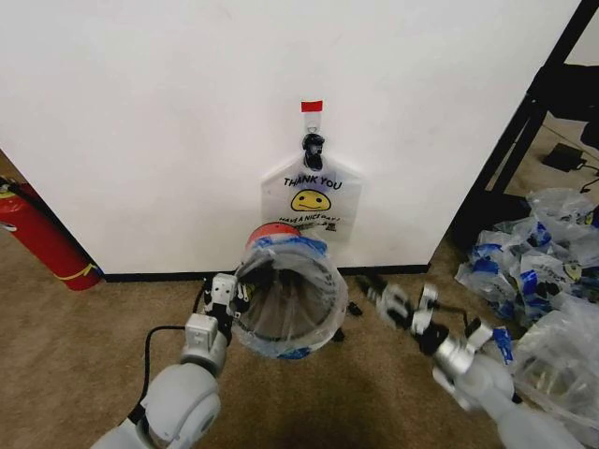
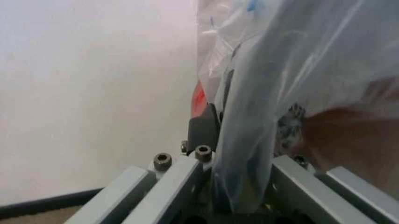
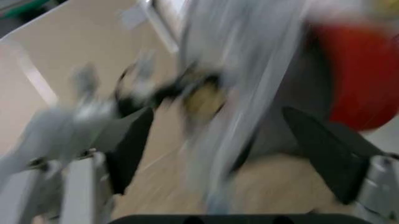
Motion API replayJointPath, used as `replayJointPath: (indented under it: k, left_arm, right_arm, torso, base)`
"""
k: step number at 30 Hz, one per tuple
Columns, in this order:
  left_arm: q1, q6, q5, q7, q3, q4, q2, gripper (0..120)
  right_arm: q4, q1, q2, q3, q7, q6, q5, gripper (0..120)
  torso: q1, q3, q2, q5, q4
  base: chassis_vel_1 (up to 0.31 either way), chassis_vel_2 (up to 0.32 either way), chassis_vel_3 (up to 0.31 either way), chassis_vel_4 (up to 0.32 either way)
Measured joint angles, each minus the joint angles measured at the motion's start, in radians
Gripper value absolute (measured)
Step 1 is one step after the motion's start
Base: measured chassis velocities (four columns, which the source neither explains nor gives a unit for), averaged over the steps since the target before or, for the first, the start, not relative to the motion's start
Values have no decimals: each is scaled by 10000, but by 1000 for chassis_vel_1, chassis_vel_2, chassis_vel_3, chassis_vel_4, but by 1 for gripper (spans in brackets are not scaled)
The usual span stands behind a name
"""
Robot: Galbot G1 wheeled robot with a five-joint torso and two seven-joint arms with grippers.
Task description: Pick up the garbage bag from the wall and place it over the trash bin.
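Note:
The trash bin (image 1: pixel 270 230) stands on the carpet by the wall (image 1: pixel 140 112), its red side showing behind the plastic. The see-through, blue-printed garbage bag (image 1: pixel 292 301) is spread over the bin's mouth. My left gripper (image 1: pixel 225 292) is at the bin's left edge, shut on the bag's rim. In the left wrist view the bag (image 2: pixel 299 70) runs between the fingers of the left gripper (image 2: pixel 243 186), with the bin (image 2: pixel 198 100) behind. My right gripper (image 1: pixel 398 304) hangs open right of the bin, apart from it. The blurred right wrist view shows the right gripper (image 3: pixel 231 154) spread wide before bag (image 3: pixel 243 70) and bin (image 3: pixel 365 79).
A flat "THANK YOU" smiley bag (image 1: pixel 311 196) hangs on the wall under a red tape mark (image 1: pixel 311 106). A red fire extinguisher (image 1: pixel 42 234) leans at the left. A heap of clear blue-printed bags (image 1: pixel 543 271) and a black rack leg (image 1: pixel 519 131) are at the right.

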Motion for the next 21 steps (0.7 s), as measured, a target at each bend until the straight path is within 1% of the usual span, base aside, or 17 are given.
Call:
replayJointPath:
  k: [1,3,5,7,10,15,17,18,21]
  left_arm:
    - [0,0,0,0,0,0,0,0]
    - [-11,148,-408,-142,-46,-154,-43,0]
    - [52,279,-760,-271,-52,-324,-106,0]
    - [134,352,-935,-335,-48,-459,-146,0]
    - [215,396,-1028,-363,-37,-584,-169,0]
    - [291,439,-1041,-387,-43,-745,-163,0]
    - [326,453,-1026,-387,-44,-815,-168,0]
    - [326,453,-1026,-387,-44,-815,-168,0]
    - [350,475,-982,-386,-45,-858,-164,0]
  right_arm:
    - [0,0,0,0,0,0,0,81]
    - [-74,-119,155,-239,-221,132,-409,91]
    - [-87,-221,365,-490,-109,338,-667,97]
    - [-118,-266,530,-630,45,472,-813,100]
    - [-160,-272,667,-718,148,567,-903,100]
    - [-213,-279,739,-727,163,616,-977,93]
    - [-225,-315,759,-703,63,621,-970,84]
    - [-225,-315,759,-703,63,621,-970,84]
    - [-223,-376,755,-649,-236,559,-960,71]
  torso:
    - [0,0,0,0,0]
    - [0,0,0,1,3]
    - [0,0,0,0,6]
    - [0,0,0,0,7]
    - [0,0,0,1,6]
    - [0,0,0,0,6]
    - [0,0,0,-1,6]
    - [0,0,0,-1,6]
    - [-1,0,0,0,5]
  base:
    - [0,0,0,0]
    - [0,0,0,0]
    - [0,0,0,0]
    - [0,0,0,0]
    - [0,0,0,0]
    - [0,0,0,0]
    - [0,0,0,0]
    - [0,0,0,0]
    - [0,0,0,0]
